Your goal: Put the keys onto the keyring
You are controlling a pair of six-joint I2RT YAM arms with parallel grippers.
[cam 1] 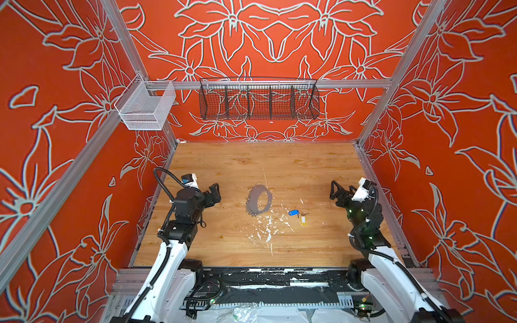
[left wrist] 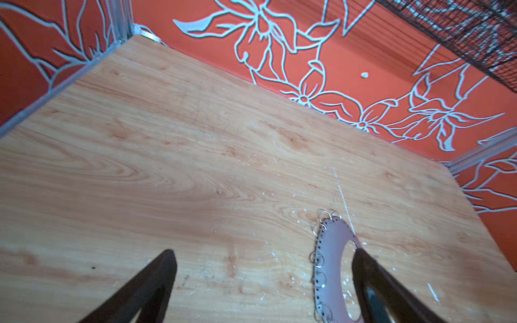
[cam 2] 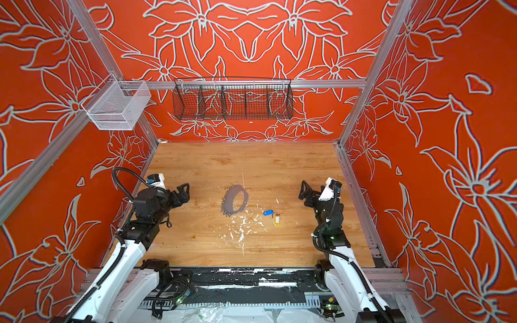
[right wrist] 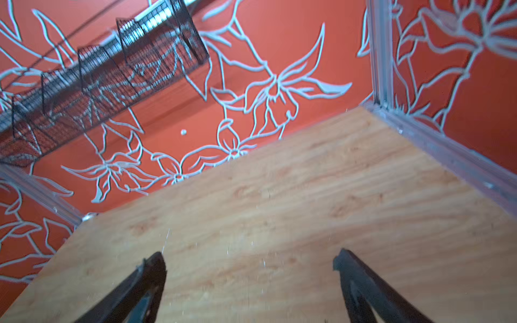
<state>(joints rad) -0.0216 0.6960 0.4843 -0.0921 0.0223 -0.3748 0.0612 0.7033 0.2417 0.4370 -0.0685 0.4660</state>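
Note:
The keyring (cam 1: 253,200) (cam 2: 230,201) is a flat grey-brown ring with small metal split rings round its edge, lying mid-table. In the left wrist view the keyring (left wrist: 333,251) lies just inside one fingertip. The keys lie together to its right: a blue tag (cam 1: 293,212) (cam 2: 268,212) and a yellow tag (cam 1: 303,220) (cam 2: 277,219). My left gripper (cam 1: 214,193) (cam 2: 184,192) (left wrist: 263,253) hovers open left of the keyring, holding nothing. My right gripper (cam 1: 333,190) (cam 2: 302,190) (right wrist: 249,253) stands open to the right of the keys, also with nothing in it.
White flecks (cam 1: 265,228) are scattered over the wooden table (cam 1: 251,162) in front of the keyring. A black wire basket (cam 1: 258,102) hangs on the back rail and a white mesh basket (cam 1: 145,107) on the left side rail. Aluminium frame rails and red patterned walls close in the table.

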